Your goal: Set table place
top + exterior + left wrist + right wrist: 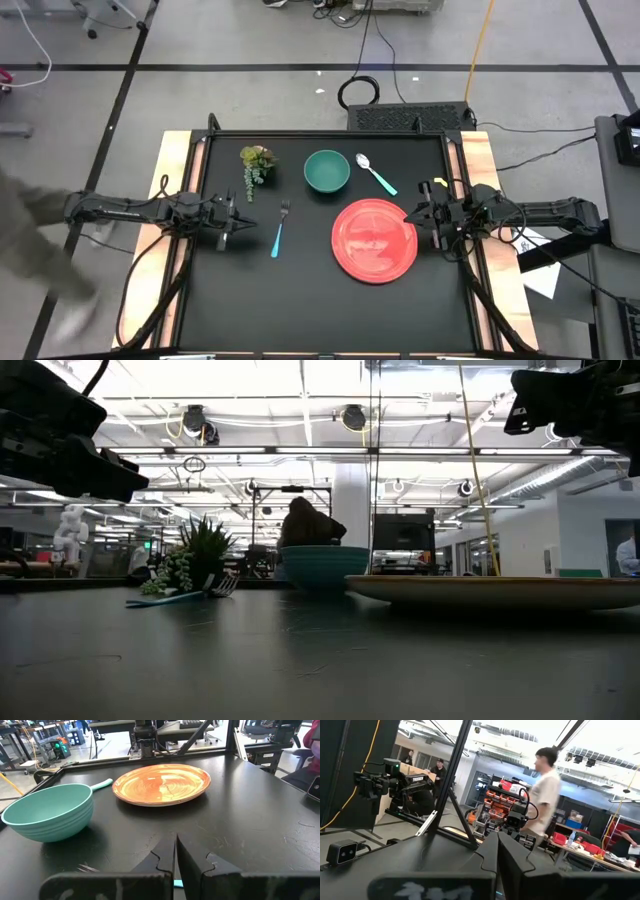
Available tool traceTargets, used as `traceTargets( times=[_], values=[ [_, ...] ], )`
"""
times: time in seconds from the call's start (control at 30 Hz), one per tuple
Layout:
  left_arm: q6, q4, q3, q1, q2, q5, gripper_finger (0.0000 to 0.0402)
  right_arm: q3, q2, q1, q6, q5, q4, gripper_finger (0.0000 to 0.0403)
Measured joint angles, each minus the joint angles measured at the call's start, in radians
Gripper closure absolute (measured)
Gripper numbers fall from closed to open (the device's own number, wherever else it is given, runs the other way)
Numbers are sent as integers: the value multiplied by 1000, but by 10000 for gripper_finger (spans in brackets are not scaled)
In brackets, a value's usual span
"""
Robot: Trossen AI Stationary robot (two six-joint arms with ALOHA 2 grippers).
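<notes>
On the black table lies a round red plate right of the middle. A teal bowl stands beyond it. A teal-handled spoon lies to the bowl's right and a blue-handled fork to the plate's left. My left gripper hovers shut by the left edge, pointing at the fork, whose tines show just ahead of it. My right gripper is shut and raised beside the plate's right rim, tilted upward. In the left wrist view the bowl and plate lie ahead.
A small green plant sprig lies at the far left, next to the bowl. Wooden strips run along both short sides. A person's blurred trouser legs show beyond the table's left edge. Bare tabletop stretches along the near edge.
</notes>
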Motion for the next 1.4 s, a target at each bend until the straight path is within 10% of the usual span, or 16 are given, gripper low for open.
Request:
traceTargets(
  times=[1.4],
  values=[
    [-3,15,0,0,0,0,378,0,0,0,49,0,0,403]
  ],
)
